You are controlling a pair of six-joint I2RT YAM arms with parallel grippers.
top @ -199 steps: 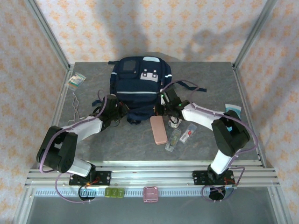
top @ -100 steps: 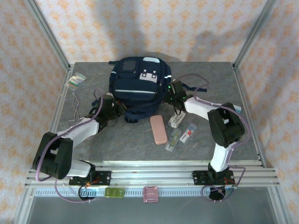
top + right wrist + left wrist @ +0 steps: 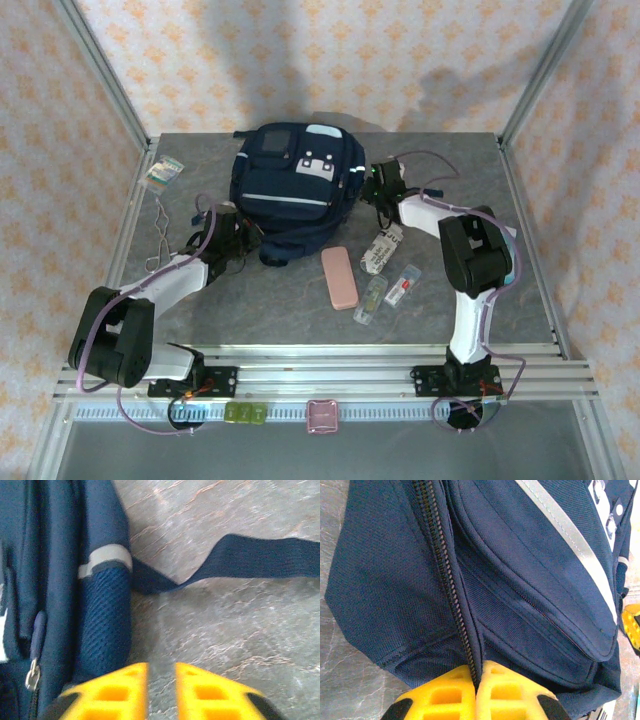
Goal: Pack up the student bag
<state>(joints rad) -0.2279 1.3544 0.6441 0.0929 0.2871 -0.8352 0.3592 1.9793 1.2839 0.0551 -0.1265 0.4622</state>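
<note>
The student bag (image 3: 290, 185), navy with grey patches and a grey stripe, lies at the back middle of the table. My left gripper (image 3: 243, 240) is at its near left corner. In the left wrist view that gripper (image 3: 477, 680) is shut on the bag's (image 3: 520, 580) zipper edge (image 3: 445, 570). My right gripper (image 3: 378, 185) is beside the bag's right side. In the right wrist view its jaws (image 3: 161, 672) stand slightly open over bare table, just right of the mesh side pocket (image 3: 102, 625). A dark strap (image 3: 260, 557) trails away across the table.
A pink case (image 3: 339, 277), a white tag (image 3: 379, 252) and two clear packets (image 3: 373, 298) (image 3: 405, 285) lie in front of the bag. A small packet (image 3: 163, 172) and a thin wire thing (image 3: 160, 235) sit at the left edge. Metal frame posts stand at the back corners.
My right gripper has moved back and to the right along the bag's side, and its jaws have parted. The bag's near edge has barely moved. My left gripper has stayed shut on the bag.
</note>
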